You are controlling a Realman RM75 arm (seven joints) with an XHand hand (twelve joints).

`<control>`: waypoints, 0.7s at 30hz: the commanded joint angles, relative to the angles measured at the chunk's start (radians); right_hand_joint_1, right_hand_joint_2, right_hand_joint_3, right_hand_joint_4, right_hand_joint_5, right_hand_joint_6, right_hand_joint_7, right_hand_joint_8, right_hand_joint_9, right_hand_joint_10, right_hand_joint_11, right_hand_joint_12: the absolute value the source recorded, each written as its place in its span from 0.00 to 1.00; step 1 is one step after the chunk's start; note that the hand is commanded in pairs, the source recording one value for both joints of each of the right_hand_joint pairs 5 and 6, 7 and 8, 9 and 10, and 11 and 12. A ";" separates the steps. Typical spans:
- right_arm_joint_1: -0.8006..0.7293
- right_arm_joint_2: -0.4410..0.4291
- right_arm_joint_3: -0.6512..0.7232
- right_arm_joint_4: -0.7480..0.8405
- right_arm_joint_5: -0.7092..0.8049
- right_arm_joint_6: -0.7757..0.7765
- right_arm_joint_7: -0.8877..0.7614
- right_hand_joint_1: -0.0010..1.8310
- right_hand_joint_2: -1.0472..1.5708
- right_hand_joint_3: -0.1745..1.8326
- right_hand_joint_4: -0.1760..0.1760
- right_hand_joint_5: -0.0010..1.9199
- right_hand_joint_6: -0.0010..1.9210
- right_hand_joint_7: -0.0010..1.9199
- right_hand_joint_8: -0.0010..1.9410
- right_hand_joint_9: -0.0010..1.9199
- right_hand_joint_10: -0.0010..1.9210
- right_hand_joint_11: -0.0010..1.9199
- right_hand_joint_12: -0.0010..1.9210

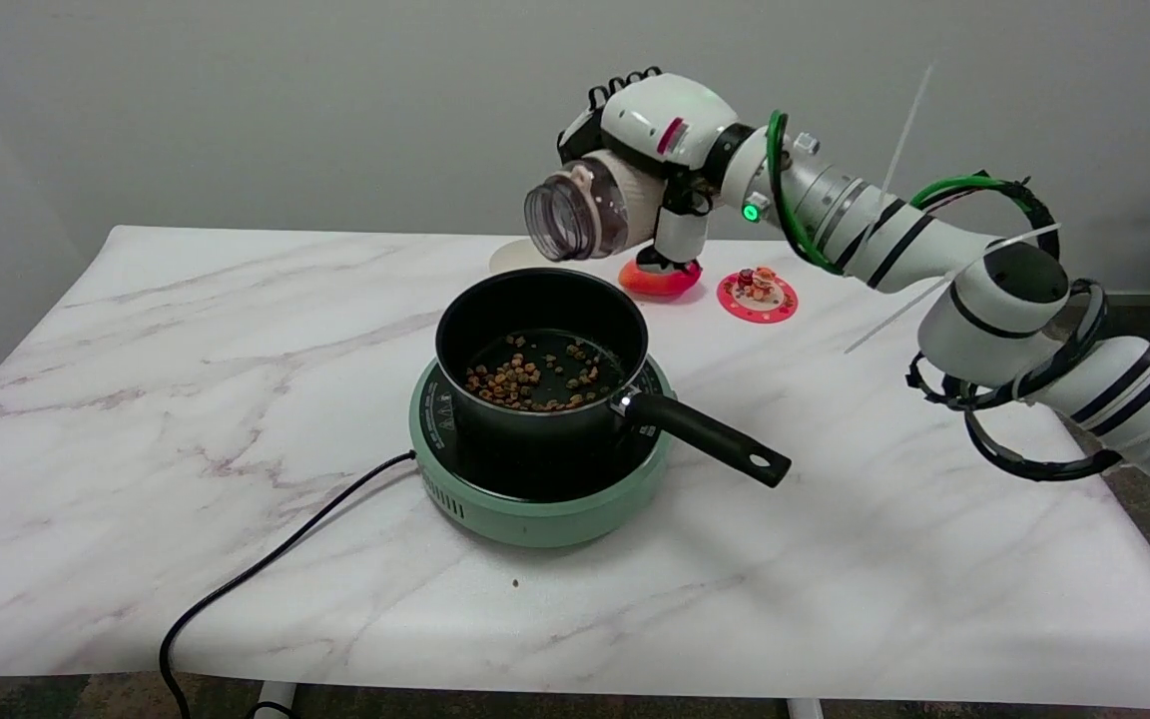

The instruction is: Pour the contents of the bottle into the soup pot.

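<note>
**Pour largely complete, bottle above pot**

The right hand point(650, 150) grips the bottle point(585, 208), tipped with its open mouth facing down-left over the far rim of the soup pot point(541, 345). Brown pellets point(530, 377) lie in the pot on the green hob point(535, 489). The bottle appears empty, though its interior is unclear; righting it likely remains.

Black soup pot point(541, 330), mint-green hotplate point(545, 509), white marble-veined table point(186, 399), clear bottle point(580, 212).

Fingers point(625, 90) mostly hidden behind the bottle point(590, 208). Red thing point(660, 279) behind the pot point(540, 350) half covered. Cable point(236, 589) cut off at bottom edge. Pieces point(530, 374) in pot too small to identify.
</note>
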 commanded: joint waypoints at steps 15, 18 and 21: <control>-0.148 -0.052 0.104 0.163 -0.621 0.042 -0.062 0.90 0.64 0.52 0.50 1.00 1.00 1.00 0.99 0.82 0.82 0.61 0.61; -0.123 -0.053 0.125 0.135 -0.610 0.097 -0.077 0.90 0.64 0.52 0.50 1.00 1.00 1.00 0.99 0.82 0.82 0.61 0.61; -0.094 -0.052 0.114 0.126 -0.623 0.133 -0.071 0.90 0.64 0.52 0.50 1.00 1.00 1.00 0.99 0.82 0.82 0.61 0.61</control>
